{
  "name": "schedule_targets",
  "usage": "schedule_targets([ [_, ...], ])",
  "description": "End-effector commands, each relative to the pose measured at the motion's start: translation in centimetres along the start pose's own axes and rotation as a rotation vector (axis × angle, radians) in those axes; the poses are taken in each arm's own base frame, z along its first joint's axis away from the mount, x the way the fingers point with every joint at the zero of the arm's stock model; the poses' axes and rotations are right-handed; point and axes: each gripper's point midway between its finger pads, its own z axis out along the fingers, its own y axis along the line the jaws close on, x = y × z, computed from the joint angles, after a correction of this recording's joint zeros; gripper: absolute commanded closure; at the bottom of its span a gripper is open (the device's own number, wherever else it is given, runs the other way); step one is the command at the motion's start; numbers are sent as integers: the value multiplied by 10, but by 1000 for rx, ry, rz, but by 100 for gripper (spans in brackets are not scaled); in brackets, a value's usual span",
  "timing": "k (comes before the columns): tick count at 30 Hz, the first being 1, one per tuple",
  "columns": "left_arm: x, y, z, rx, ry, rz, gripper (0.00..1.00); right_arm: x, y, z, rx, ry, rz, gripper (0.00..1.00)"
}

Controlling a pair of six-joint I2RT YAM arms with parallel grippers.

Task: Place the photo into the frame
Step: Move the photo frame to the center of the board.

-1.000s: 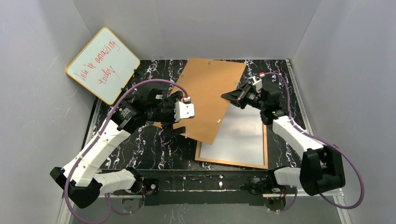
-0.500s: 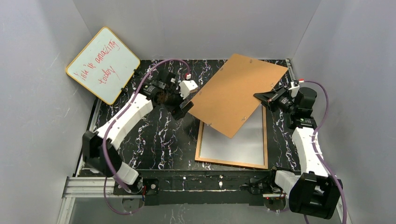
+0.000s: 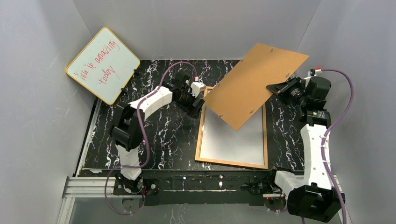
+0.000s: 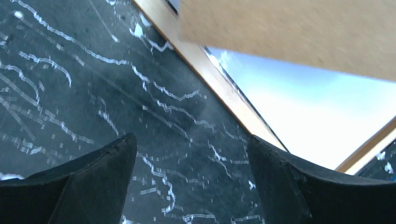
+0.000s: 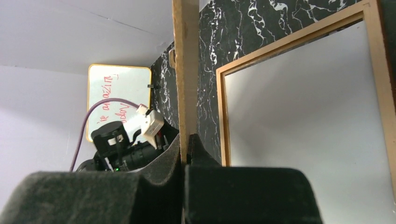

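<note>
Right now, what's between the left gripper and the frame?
Just bare black table. The left wrist view shows it running from the left gripper up to the frame.

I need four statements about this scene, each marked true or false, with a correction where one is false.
1. The right pincer is shut on the backing board. True.
2. The left pincer grips the frame. False: it is open and empty, beside the frame's corner.
3. The frame lies flat on the table. True.
4. The whiteboard lies inside the frame. False: it leans at the back left wall.
</note>
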Motion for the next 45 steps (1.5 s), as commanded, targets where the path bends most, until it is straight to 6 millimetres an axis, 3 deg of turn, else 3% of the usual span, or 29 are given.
schedule_targets([
  [1,-31,-7,17,66,-81,-48,20,-19,22,-19,-14,-84,-56,99],
  [4,-35,-10,34,97,-85,-56,30,-24,24,-24,5,-103,-62,99],
  [11,-40,4,58,42,-100,-75,35,-27,31,-25,-20,-103,-33,99],
  [17,-43,4,67,54,-124,-98,38,-27,29,-22,-23,-98,-18,99],
  [25,-22,24,72,-54,-75,-90,48,-27,30,-20,-32,-92,-13,99],
  [33,-5,36,68,-129,-53,-77,50,-23,30,-19,-49,-79,-7,99],
  [38,1,64,51,-210,-56,-102,57,-16,30,-15,-82,-43,3,99],
  [45,18,94,24,-238,-68,-169,58,5,34,-2,-217,86,21,99],
])
